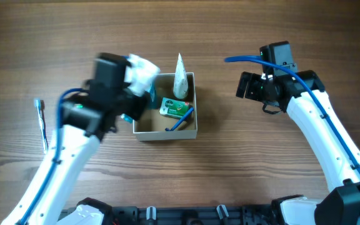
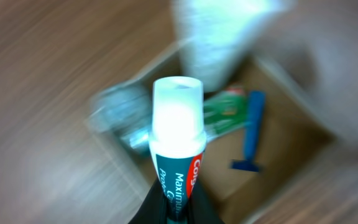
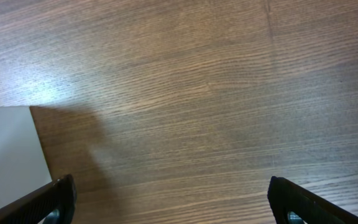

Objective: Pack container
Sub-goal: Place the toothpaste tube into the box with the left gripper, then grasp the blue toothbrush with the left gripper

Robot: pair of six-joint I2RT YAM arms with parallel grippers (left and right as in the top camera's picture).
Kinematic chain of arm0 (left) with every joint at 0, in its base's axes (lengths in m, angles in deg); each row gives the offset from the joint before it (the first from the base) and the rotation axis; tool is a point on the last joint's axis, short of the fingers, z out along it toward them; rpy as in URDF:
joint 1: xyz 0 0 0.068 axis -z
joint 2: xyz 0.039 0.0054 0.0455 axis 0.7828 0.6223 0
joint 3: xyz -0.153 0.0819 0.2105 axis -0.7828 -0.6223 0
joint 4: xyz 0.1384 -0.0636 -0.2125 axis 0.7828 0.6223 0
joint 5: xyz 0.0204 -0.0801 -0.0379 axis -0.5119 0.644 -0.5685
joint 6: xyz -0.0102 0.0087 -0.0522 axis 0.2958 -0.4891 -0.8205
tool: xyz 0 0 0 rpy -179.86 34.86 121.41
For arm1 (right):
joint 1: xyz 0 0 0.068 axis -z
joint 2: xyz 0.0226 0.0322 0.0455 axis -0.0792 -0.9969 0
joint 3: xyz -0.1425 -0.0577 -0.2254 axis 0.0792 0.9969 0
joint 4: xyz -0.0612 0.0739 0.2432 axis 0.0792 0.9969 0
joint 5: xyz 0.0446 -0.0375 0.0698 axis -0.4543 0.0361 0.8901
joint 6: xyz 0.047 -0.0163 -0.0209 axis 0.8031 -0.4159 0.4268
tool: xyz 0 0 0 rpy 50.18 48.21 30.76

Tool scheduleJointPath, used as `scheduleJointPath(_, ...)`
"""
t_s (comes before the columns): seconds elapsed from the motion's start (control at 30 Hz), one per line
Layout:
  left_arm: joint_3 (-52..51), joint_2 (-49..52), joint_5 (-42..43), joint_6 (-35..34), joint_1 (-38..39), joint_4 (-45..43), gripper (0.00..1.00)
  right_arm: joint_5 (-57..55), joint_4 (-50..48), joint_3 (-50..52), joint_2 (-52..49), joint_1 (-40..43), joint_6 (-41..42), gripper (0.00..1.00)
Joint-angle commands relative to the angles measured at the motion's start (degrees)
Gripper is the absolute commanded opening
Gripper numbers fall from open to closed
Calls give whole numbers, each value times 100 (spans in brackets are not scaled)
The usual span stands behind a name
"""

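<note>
The container [image 1: 166,133] is a square white cardboard box with a tan inside, at mid-table. In it lie a green packet [image 1: 174,107], a blue razor [image 1: 181,120] and a white tube [image 1: 180,78] leaning on the far wall. My left gripper [image 2: 178,208] is shut on a teal and red toothpaste tube [image 2: 178,143] with a white cap, held over the box's left side [image 2: 114,165]. My right gripper [image 3: 169,202] is open and empty over bare wood, right of the box, whose white wall shows in the right wrist view [image 3: 8,155].
A thin blue-tipped item [image 1: 42,122] lies on the wood at the far left. The left arm [image 1: 74,144] reaches over the table's left front. The right arm [image 1: 320,134] runs along the right side.
</note>
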Motion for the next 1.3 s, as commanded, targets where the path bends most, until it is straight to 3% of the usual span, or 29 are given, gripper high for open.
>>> scheduleJointPath(0.0, 26, 730, 144, 990, 752, -188, 4, -81, -22, -4, -31, 15, 24, 100)
scheduleJointPath(0.13, 26, 1725, 149, 973, 745, -304, 7, -81, -13, -4, -33, 15, 22, 100)
scheduleJointPath(0.2, 26, 1864, 144, 973, 745, -284, 29, -81, -13, -4, -31, 15, 22, 100)
scheduleJointPath(0.23, 28, 1825, 17, 970, 745, -286, 66, -81, -13, -4, -31, 15, 20, 100)
scheduleJointPath(0.3, 107, 1661, -304, 962, 745, -195, 70, -83, -13, -4, -31, 15, 17, 100)
scheduleJointPath(0.43, 546, 267, -1274, -98, 297, 221, 100, -85, -13, -4, -31, 15, 0, 100)
scheduleJointPath(0.5, 546, -337, -1272, -717, -616, 236, 100, -83, -17, -4, -31, 15, 0, 100)
scheduleJointPath(0.6, 501, -472, -1222, -1648, -2962, 306, 100, -83, -15, -4, -33, 15, -4, 100)
scheduleJointPath(0.7, 284, 57, -1200, -2284, -4489, 256, 100, -79, 4, -4, -31, 15, -4, 100)
scheduleJointPath(0.77, -9, 1069, -782, -2363, -5298, 55, 100, -81, 48, -4, -33, 15, -42, 100)
scheduleJointPath(0.93, -46, 3018, -772, -2310, -5381, -341, 100, -81, 96, -4, -31, 15, -39, 100)
scheduleJointPath(1.17, -46, 3945, -774, -2315, -5458, -728, 99, -81, 118, -4, -31, 15, -39, 100)
scheduleJointPath(1.23, -46, 4004, -798, -2312, -5495, -782, 92, -81, 142, -4, -31, 15, -39, 100)
scheduleJointPath(1.27, -46, 4002, -798, -2312, -5519, -800, 77, -81, 149, -4, -31, 15, -42, 100)
